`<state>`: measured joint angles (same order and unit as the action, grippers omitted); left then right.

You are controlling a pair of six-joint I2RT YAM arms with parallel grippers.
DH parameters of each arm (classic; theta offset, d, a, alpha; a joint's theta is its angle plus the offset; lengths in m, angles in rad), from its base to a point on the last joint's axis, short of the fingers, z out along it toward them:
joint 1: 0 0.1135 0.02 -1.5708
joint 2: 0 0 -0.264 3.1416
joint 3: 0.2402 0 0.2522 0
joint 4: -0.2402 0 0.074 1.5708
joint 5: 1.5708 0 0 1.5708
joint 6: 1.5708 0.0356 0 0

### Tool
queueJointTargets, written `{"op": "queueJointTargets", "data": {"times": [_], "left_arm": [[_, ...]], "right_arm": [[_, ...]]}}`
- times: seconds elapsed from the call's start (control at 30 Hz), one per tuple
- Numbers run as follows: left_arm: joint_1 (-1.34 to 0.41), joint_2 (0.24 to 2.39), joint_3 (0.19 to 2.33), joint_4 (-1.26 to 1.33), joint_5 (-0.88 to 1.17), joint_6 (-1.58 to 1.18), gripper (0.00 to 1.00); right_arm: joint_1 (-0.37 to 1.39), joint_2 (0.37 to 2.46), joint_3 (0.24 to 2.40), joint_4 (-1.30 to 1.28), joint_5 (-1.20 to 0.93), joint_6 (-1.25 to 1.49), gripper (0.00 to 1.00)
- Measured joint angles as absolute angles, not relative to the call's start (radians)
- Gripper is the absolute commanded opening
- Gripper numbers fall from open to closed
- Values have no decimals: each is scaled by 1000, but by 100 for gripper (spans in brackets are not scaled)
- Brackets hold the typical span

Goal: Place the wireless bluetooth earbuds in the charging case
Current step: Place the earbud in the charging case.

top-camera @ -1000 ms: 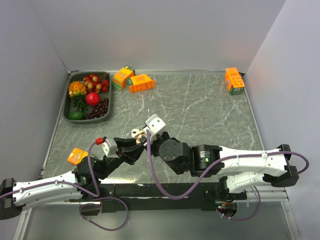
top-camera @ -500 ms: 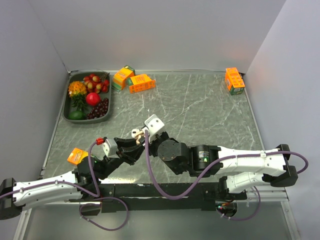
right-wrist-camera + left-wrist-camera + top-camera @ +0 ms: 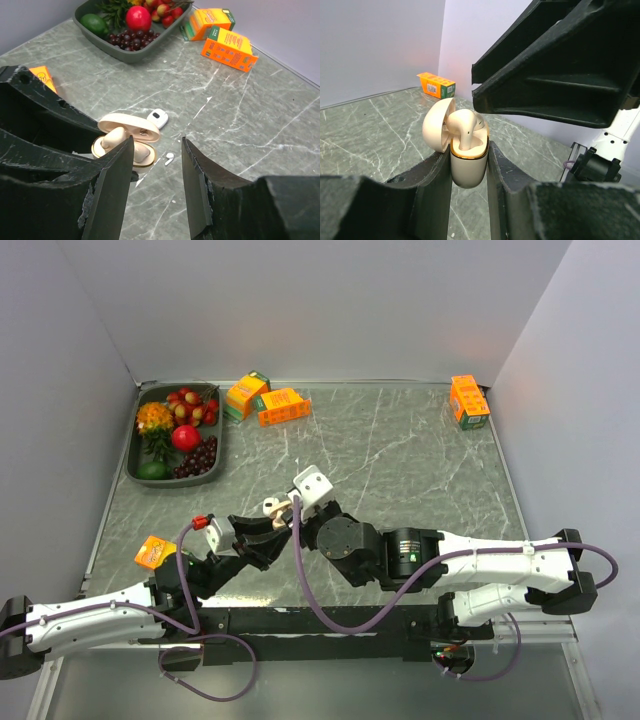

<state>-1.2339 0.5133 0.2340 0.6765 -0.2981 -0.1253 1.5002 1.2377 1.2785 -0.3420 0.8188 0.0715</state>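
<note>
Charging case (image 3: 468,167) between left fingers (image 3: 432,200)

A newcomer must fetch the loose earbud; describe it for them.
On the grey marble table, find the open cream charging case in the left gripper. Beside it lies the tiny white stemmed earbud, far smaller than the white oval pod nearby.

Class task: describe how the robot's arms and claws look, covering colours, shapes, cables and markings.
The left arm and right arm have smooth white shells with black cylindrical joints. A loose purple cable trails along each. The left claw and right claw have black, angular plastic fingers. A small red part sits by the left wrist.
</note>
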Motion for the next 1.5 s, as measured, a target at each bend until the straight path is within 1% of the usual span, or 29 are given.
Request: {"op": "queueJointTargets", "data": {"times": [0.5, 1.07, 1.5], "left_arm": [[-1234, 513, 234, 677, -293, -126, 1], [-1234, 512, 234, 676, -293, -127, 1], [-1234, 509, 234, 674, -293, -129, 1]], "right_arm": [[1494, 1252, 1289, -365, 770, 82, 50], [1494, 1239, 1317, -361, 784, 84, 51], [1496, 1277, 1347, -363, 750, 81, 51]]}}
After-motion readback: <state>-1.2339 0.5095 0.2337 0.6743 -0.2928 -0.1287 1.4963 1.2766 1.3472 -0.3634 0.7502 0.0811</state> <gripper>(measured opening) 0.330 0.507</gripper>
